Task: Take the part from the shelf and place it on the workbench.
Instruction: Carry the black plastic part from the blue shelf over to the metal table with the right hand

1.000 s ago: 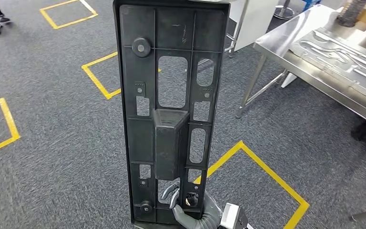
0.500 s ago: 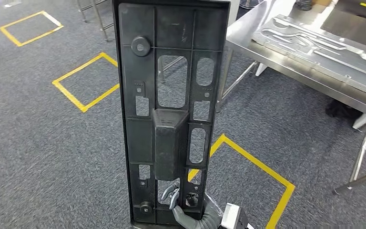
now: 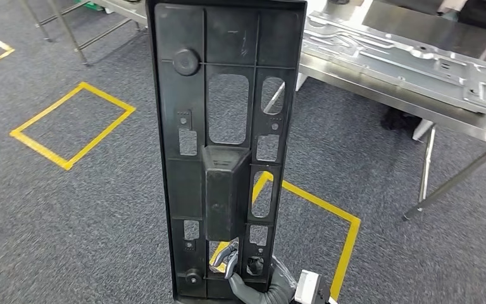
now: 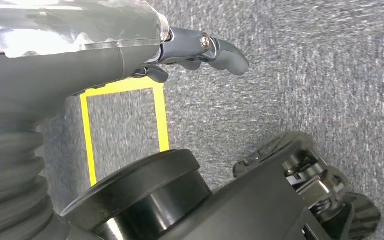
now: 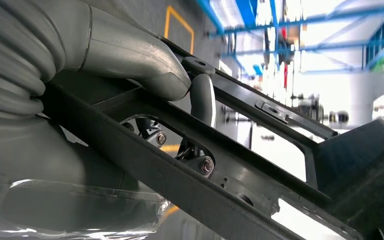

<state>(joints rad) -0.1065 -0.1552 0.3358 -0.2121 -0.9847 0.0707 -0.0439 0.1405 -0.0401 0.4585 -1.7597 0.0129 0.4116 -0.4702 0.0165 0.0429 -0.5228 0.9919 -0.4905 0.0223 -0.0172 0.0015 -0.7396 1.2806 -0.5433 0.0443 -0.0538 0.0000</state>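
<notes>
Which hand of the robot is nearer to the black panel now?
Right. The right hand grips the black panel at its lower end, fingers through an opening. The left hand hangs apart from it, over the carpet.

grey carpet floor point(image 3: 69, 209) with yellow tape squares point(image 3: 73, 125); stamped metal panel point(image 3: 405, 60) lying flat on the steel surface, near its front edge.
</notes>
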